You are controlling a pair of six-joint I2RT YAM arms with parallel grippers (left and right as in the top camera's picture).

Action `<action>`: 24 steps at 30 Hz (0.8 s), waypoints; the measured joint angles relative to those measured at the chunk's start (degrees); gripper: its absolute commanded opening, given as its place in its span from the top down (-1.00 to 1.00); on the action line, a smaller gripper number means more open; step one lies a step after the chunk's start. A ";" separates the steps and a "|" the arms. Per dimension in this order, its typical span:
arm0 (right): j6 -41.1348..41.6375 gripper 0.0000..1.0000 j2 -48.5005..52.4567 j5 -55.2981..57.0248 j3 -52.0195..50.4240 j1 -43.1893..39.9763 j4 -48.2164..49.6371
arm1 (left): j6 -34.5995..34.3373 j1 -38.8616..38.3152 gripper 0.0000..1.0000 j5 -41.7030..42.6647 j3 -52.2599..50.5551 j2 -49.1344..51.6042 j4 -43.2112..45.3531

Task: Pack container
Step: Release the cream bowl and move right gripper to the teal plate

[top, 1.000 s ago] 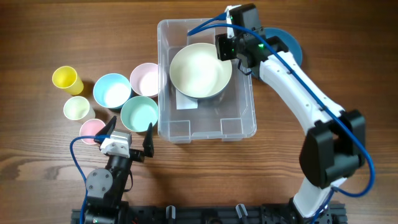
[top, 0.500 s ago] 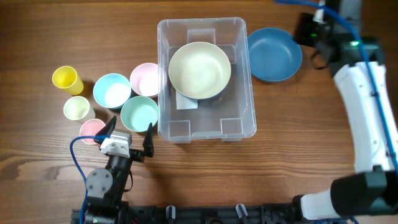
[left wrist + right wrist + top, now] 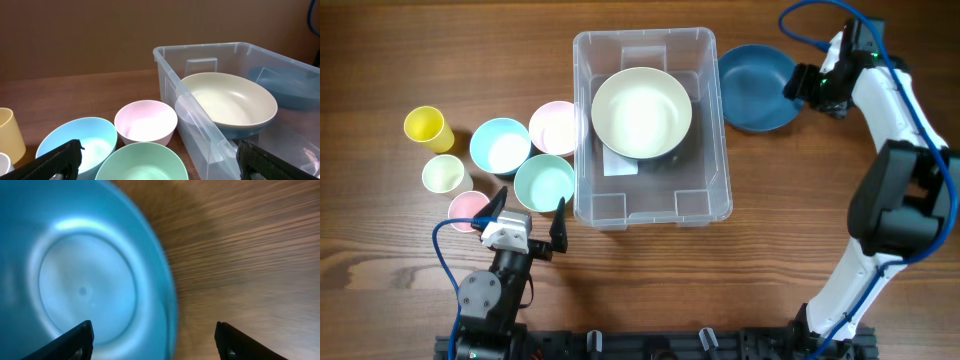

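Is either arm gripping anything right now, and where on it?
Nothing is held. The right gripper hangs open over the blue bowl; the left gripper is empty.

Overhead looks down from high on the clear rectangular plastic container (image 3: 652, 200). Left wrist sits low at its near-left corner, facing across it. Right wrist hangs close over the dark blue round bowl (image 3: 85, 280) on its right, which all views share.

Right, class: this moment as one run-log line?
container: holds cream bowl | right gripper: open at blue bowl | left gripper: open by green bowl
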 measured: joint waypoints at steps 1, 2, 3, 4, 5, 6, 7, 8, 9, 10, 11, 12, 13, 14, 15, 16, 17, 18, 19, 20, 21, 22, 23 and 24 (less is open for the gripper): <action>-0.04 -0.34 0.59 -0.85 0.00 0.02 0.09 | 0.00 0.00 -0.99 -0.02 0.00 0.00 0.00; -0.13 -0.33 0.87 -1.49 -0.02 0.02 0.13 | 0.00 0.00 -1.00 -0.02 0.00 0.00 0.00; -0.11 -0.29 0.96 -1.81 -0.02 0.02 0.13 | 0.00 0.00 -1.00 0.00 0.00 0.00 0.00; -0.13 -0.24 0.96 -2.01 -0.02 0.00 0.15 | 0.00 0.00 -1.00 0.00 0.00 0.00 0.00; 0.02 -0.20 0.96 -2.19 0.00 0.00 0.22 | 0.00 0.00 -1.00 -0.02 0.00 0.00 0.00; 0.09 -0.18 0.96 -2.19 0.00 0.00 0.22 | 0.00 0.00 -0.99 -0.02 0.00 0.00 0.00; 0.24 -0.15 1.01 -2.19 0.00 0.00 0.11 | 0.00 0.00 -1.00 -0.02 0.00 0.00 0.00; 0.35 -0.12 1.09 -2.19 0.00 0.00 0.07 | 0.00 0.00 -0.99 -0.02 0.00 0.00 0.00; 0.46 -0.11 1.20 -2.16 0.00 0.00 0.07 | 0.00 0.00 -0.99 -0.02 0.00 0.00 0.00; 0.48 -0.11 1.33 -2.19 0.00 0.00 0.07 | 0.00 0.00 -1.00 -0.02 0.00 0.00 0.00; 0.48 -0.11 1.60 -2.19 0.00 0.00 0.07 | 0.00 0.00 -1.00 -0.02 0.00 0.00 0.00; 0.46 -0.11 1.81 -2.16 0.00 0.00 0.07 | 0.00 0.00 -0.99 -0.02 0.00 0.00 0.00; 0.48 -0.11 2.08 -2.16 0.00 0.00 0.04 | 0.00 0.00 -0.99 -0.02 0.00 0.00 0.00; 0.48 -0.04 2.32 -2.16 0.00 0.00 0.07 | 0.00 0.00 -1.00 -0.02 0.00 0.00 0.00; 0.63 0.03 2.49 -2.16 -0.02 0.00 0.04 | 0.00 0.00 -1.00 -0.02 0.00 0.00 0.00; 0.83 0.08 2.60 -2.16 0.00 0.00 0.04 | 0.00 0.00 -0.99 -0.02 0.00 0.00 0.00; 1.05 0.10 2.75 -2.14 0.00 0.00 0.02 | 0.00 0.00 -0.99 -0.02 0.00 0.00 0.00; 0.98 0.17 2.80 -2.10 0.00 0.00 0.02 | 0.00 0.00 -1.00 0.00 0.00 0.00 0.00; 1.16 0.24 2.84 -1.99 -0.02 0.00 0.02 | 0.00 0.00 -1.00 -0.02 0.00 0.00 0.00; 1.33 0.34 2.84 -1.90 -0.04 0.00 0.07 | 0.00 0.00 -0.99 -0.02 0.00 0.00 0.00; 1.46 0.42 2.84 -1.68 -0.11 0.00 0.11 | 0.00 0.00 -1.00 -0.02 0.00 0.00 0.00; 1.55 0.53 2.84 -1.49 -0.28 0.00 0.37 | 0.00 0.00 -1.00 0.00 0.00 0.00 0.00; 1.55 0.62 2.84 -1.27 -0.50 0.00 0.55 | 0.00 0.00 -1.00 -0.02 0.00 0.00 0.00; 1.55 0.73 2.86 -1.05 -0.76 0.00 0.61 | 0.00 0.00 -0.99 -0.02 0.00 0.00 0.00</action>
